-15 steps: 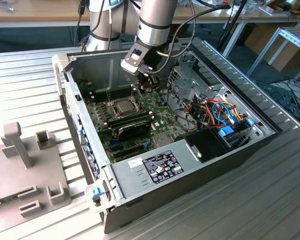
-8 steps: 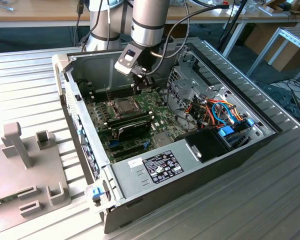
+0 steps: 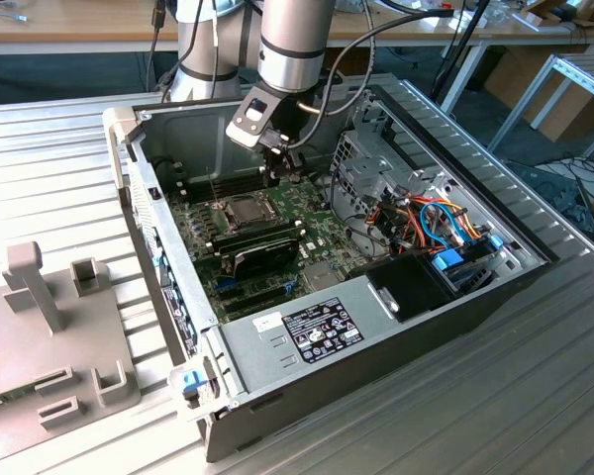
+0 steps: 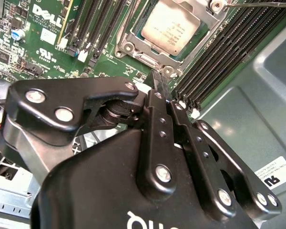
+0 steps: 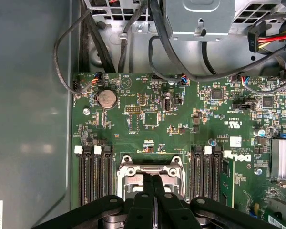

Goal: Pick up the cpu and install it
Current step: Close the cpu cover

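Silver-grey cpu (image 4: 174, 25) already sits in the motherboard (image 4: 52, 62) socket (image 4: 129, 48); we hold our gripper (image 5: 152, 179) just above, jaws pressed together on nothing.

The motherboard (image 3: 200, 237) lies flat in the open case (image 3: 156, 247); the power supply (image 3: 312, 332) sits before it and the drive cage (image 3: 361, 158) on the exterior view's right. The cpu (image 4: 171, 25) sits in the socket frame (image 4: 133, 50) on the board, memory slots (image 5: 93, 174) flanking both sides; the gripper (image 5: 151, 177) hangs just above the frame.
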`<state>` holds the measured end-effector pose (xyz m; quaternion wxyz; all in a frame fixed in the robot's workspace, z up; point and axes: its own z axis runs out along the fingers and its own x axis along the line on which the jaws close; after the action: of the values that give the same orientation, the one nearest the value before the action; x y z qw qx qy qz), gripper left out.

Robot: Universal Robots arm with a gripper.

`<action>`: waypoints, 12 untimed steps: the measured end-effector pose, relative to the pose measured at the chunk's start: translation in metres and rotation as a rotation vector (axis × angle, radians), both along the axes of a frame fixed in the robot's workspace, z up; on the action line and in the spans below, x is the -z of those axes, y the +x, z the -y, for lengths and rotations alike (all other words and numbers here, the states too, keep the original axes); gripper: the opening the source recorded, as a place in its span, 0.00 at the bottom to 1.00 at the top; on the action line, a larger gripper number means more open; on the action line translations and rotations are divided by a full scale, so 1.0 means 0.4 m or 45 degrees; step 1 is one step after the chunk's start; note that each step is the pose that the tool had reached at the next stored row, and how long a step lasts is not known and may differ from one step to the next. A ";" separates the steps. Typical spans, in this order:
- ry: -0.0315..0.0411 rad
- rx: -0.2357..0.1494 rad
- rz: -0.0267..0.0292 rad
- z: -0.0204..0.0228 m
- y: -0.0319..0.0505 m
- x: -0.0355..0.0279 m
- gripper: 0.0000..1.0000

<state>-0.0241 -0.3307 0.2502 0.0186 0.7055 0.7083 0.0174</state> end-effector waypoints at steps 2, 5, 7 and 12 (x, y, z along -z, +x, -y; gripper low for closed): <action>-0.0001 0.000 0.0000 0.000 0.000 0.000 0.11; 0.0001 0.000 0.0002 0.000 -0.011 0.001 0.11; 0.0000 0.000 0.0001 0.000 -0.037 0.003 0.11; 0.0000 0.001 0.0001 0.000 -0.082 0.009 0.11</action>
<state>-0.0567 -0.3307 0.2466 0.0186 0.7059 0.7079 0.0174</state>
